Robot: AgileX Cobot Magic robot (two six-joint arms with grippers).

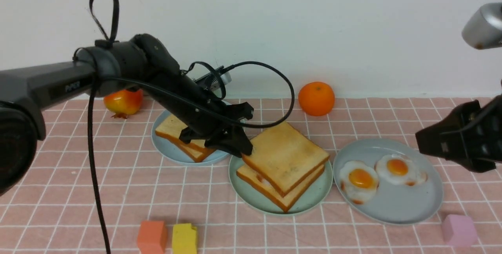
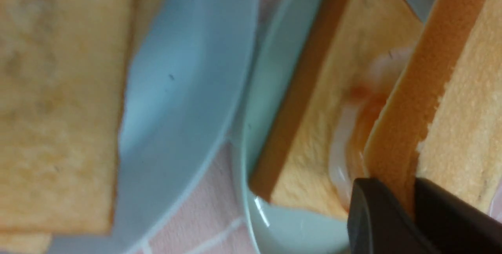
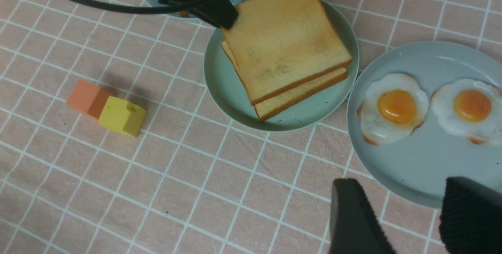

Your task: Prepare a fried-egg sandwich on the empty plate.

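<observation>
The fried-egg sandwich stands on the mint-green plate [image 1: 251, 201] in the middle. Its top toast slice [image 1: 284, 156] lies tilted over the bottom slice [image 1: 257, 178]. In the left wrist view the white egg with its orange yolk [image 2: 347, 140] shows between the two slices. My left gripper [image 1: 245, 150] is shut on the top slice's left corner, one finger above [image 2: 451, 207] and one below the crust. My right gripper [image 3: 404, 195] hangs open and holds nothing, above the front rim of the grey-blue plate [image 3: 415, 175].
The grey-blue plate [image 1: 392, 209] on the right holds two fried eggs [image 1: 359, 179]. A pale-blue plate [image 1: 166, 150] with stacked plain toast [image 1: 174, 128] touches the mint plate's left side. An orange [image 1: 316, 98] and a red-yellow fruit [image 1: 123, 102] sit at the back. Orange [image 1: 152, 237], yellow [image 1: 184, 239] and pink [image 1: 459, 229] blocks lie in front.
</observation>
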